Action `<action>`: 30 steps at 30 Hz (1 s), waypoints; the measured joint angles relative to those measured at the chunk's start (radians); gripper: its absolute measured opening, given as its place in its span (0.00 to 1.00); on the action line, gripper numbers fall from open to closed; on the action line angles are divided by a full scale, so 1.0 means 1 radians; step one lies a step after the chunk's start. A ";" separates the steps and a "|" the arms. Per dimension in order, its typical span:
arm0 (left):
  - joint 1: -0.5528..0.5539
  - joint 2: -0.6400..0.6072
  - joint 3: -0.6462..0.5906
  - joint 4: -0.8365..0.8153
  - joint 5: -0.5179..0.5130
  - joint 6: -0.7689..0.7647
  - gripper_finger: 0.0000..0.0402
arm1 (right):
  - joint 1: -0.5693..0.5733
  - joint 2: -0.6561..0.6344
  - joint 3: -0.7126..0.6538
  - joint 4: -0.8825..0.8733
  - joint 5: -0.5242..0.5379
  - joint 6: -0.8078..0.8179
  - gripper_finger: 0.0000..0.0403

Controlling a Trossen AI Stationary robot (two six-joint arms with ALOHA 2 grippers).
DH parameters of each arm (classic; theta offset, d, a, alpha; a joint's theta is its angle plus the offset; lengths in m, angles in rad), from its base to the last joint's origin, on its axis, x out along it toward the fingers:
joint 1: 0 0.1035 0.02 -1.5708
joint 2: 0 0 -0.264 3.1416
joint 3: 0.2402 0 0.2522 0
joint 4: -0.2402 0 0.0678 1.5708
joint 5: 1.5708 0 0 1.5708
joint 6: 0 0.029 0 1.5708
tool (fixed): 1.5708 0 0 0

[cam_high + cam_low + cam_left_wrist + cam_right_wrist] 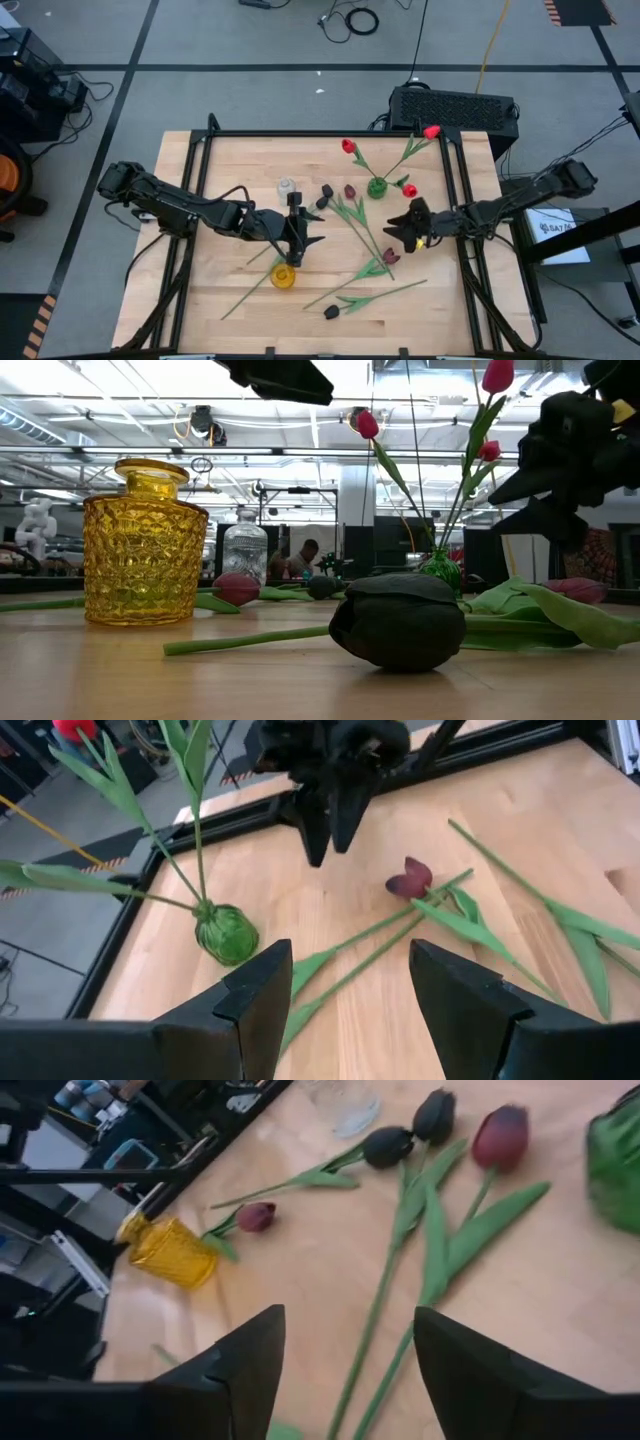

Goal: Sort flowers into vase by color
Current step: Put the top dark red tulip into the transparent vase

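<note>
**Loose tulips lay under and left of the right gripper, stems slanting across the board**

The flowers (362,222) still to be sorted lay flat in the middle of the table (190,300), most of them just left of the right gripper (405,228). Their long axes ran diagonally: thin green stems with flat, soft-looking leaves crossed one another from the far-left side of the pile toward the near right. In the right wrist view two stems (395,1290) ran out from between that gripper's fingers toward a maroon head (500,1135) and two near-black heads (387,1146), so the stems lay roughly in line with its reach. A closing across a stem looked the likeliest next step. Its jaws stood spread, nothing between them.

Three red tulips (348,146) already stood upright in the green vase (377,187), a small ribbed glass bulb at the far right of the pile. The yellow vase (283,277), faceted amber glass with a short neck, stood nearer and to the left. A black tulip (398,618), matte and closed like a bud, lay near the front edge. A clear glass vase (287,187) stood farther back.

The left gripper (297,245) hovered just beyond the yellow vase, fingers apart and empty. The right arm was plainly nearer the pile.
</note>
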 joint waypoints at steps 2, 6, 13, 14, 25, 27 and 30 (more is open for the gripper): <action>0.002 0.000 0.000 0.000 0.000 -0.014 0.52 | 0.021 0.034 0.012 0.000 0.007 0.026 0.51; 0.005 0.000 0.000 0.000 -0.001 -0.013 0.52 | 0.059 0.123 0.031 0.000 0.069 0.061 0.48; 0.005 0.000 0.000 -0.001 -0.002 -0.013 0.52 | 0.081 0.301 0.072 0.094 0.165 0.056 0.42; 0.005 0.000 0.000 -0.002 -0.002 -0.013 0.52 | 0.081 0.330 0.077 0.133 0.165 0.050 0.42; 0.004 0.000 0.000 -0.005 -0.004 -0.013 0.52 | 0.091 0.587 0.158 0.358 0.190 0.081 0.43; 0.004 0.000 0.000 -0.006 -0.004 -0.012 0.52 | 0.091 0.618 0.168 0.358 0.189 0.069 0.45; 0.004 0.000 0.000 -0.007 -0.004 -0.012 0.52 | 0.091 0.655 0.172 0.355 0.188 0.030 0.48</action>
